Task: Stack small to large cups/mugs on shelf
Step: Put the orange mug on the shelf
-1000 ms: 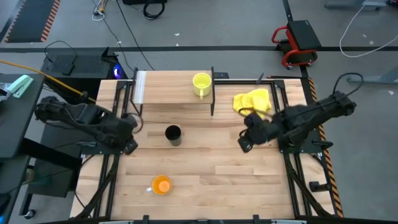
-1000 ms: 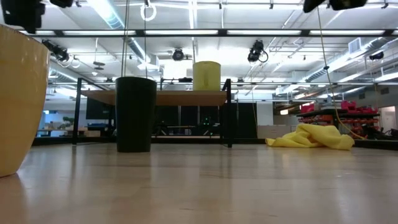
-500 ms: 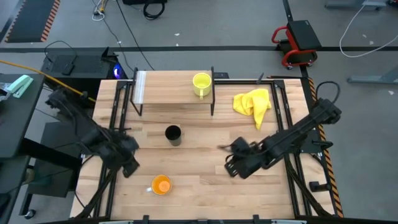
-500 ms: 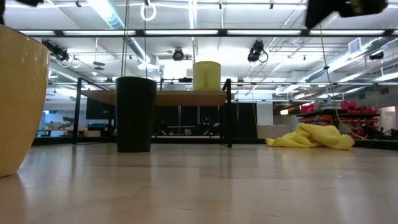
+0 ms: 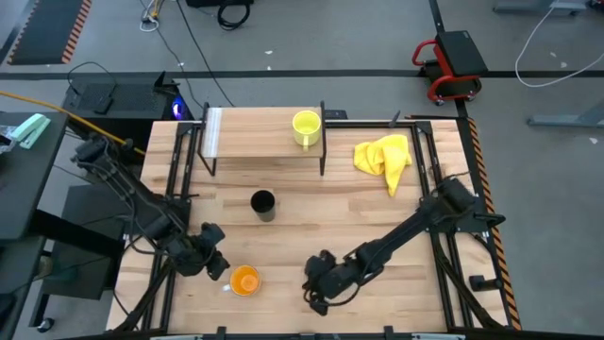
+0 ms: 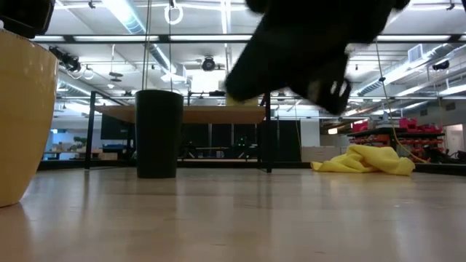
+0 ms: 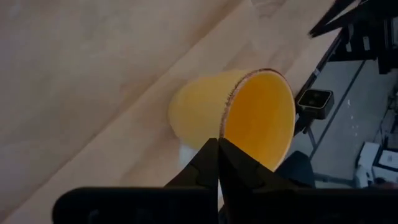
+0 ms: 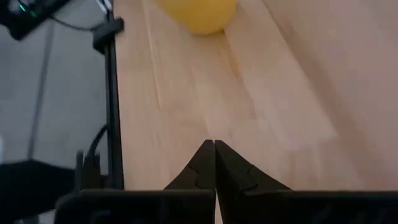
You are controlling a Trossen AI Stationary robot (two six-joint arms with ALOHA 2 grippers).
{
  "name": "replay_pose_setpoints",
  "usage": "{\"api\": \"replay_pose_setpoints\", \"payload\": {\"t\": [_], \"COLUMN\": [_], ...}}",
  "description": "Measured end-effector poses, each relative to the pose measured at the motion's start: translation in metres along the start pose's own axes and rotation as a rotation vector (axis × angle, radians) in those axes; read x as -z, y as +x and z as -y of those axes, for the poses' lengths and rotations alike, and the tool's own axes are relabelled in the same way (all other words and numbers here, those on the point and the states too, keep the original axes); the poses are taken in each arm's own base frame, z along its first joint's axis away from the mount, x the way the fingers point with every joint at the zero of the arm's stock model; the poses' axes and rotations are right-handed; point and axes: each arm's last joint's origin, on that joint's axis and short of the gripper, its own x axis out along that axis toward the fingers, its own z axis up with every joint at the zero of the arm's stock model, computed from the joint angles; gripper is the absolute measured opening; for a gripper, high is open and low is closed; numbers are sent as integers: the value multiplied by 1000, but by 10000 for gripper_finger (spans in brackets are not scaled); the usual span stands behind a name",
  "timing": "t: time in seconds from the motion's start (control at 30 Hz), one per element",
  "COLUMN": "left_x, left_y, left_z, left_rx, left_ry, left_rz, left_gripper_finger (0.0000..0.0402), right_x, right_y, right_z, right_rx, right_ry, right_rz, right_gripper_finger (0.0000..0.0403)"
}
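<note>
The orange mug (image 5: 244, 280) stands upright near the table's near edge and fills the left of the low view (image 6: 25, 116). My left gripper (image 5: 215, 263) is shut and sits just left of the mug, its tips at the rim (image 7: 217, 144). My right gripper (image 5: 316, 283) is also shut. It hovers to the mug's right and points at the mug (image 8: 199, 14). The black cup (image 5: 262, 203) stands mid-table. The yellow mug (image 5: 305, 126) stands on the shelf (image 5: 250, 132). In the low view my right arm (image 6: 306, 51) hides most of the yellow mug. My left gripper's shut fingertips (image 7: 210, 152) stand at the orange mug's rim (image 7: 231, 102), on the mug's left side, coming in slanting down. I cannot tell whether they touch it. The mug stands upright on the table.
A yellow cloth (image 5: 384, 156) lies crumpled at the far right of the table, right of the shelf. Black metal frame rails (image 5: 170, 189) run along the table's left and right sides. Bare wood lies between the black cup and the cloth.
Both arms have swung toward the table's near edge. My left gripper went from the left middle to just beside the orange mug. My right gripper swept from the right side toward the near edge and left, toward the mug. Neither mug nor the black cup has moved.
</note>
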Motion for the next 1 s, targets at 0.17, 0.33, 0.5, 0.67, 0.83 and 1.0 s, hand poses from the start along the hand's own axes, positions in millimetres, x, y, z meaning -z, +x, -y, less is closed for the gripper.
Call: {"api": "replay_pose_setpoints", "payload": {"t": [0.17, 0.33, 0.5, 0.67, 0.83, 1.0], "left_x": [2, 2, 2, 2, 2, 2], "left_y": [5, 4, 4, 4, 4, 4], "left_z": [1, 1, 1, 0, 1, 1], "left_rx": [-5, -4, -6, -11, -8, -3], "left_ry": [-8, -8, -8, -4, -4, -8], "left_rz": [-15, -16, -20, -33, -34, -34], "left_gripper_finger": [23, 21, 14, 19, 24, 17], "right_x": [-6, -21, -35, -46, -58, -71], "right_y": [32, 56, 72, 82, 92, 93], "right_z": [12, 8, 5, -3, -2, -2], "right_rx": [-50, -155, -202, -267, -286, -292], "right_ry": [10, -36, -88, -132, -134, -123], "right_rz": [88, 151, 135, 103, 109, 139], "right_gripper_finger": [2, 1, 1, 0, 0, 0]}}
